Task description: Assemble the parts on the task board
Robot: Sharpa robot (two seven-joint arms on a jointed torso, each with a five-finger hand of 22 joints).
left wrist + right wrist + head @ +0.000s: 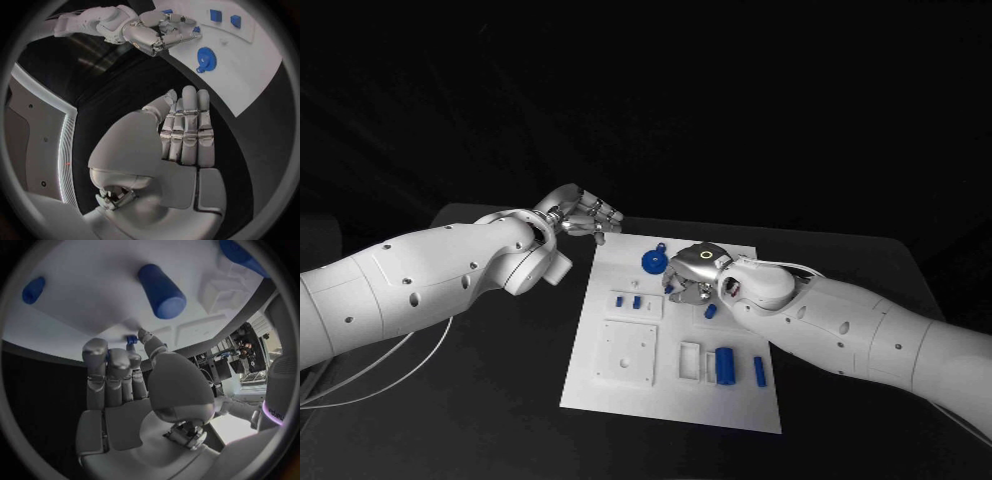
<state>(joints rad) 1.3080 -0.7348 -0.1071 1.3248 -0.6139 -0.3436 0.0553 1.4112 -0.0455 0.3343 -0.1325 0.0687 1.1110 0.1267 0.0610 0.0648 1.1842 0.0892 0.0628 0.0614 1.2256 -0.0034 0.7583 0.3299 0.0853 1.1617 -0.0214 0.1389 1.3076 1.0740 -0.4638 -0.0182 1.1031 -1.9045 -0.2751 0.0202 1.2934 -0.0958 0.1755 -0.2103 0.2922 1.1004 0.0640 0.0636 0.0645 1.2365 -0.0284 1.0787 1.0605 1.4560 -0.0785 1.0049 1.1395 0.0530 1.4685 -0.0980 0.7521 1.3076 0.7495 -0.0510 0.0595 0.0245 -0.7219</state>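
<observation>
Your right robot hand (125, 385) pinches a small blue part (130, 340) over the task board (733, 400), the left robot hand (184, 130) hovers released; a loose pinch could drop it.

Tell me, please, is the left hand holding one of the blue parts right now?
No; in the left wrist view the left hand has its fingers straight and together with nothing in them, off the task board over the black table.
</observation>
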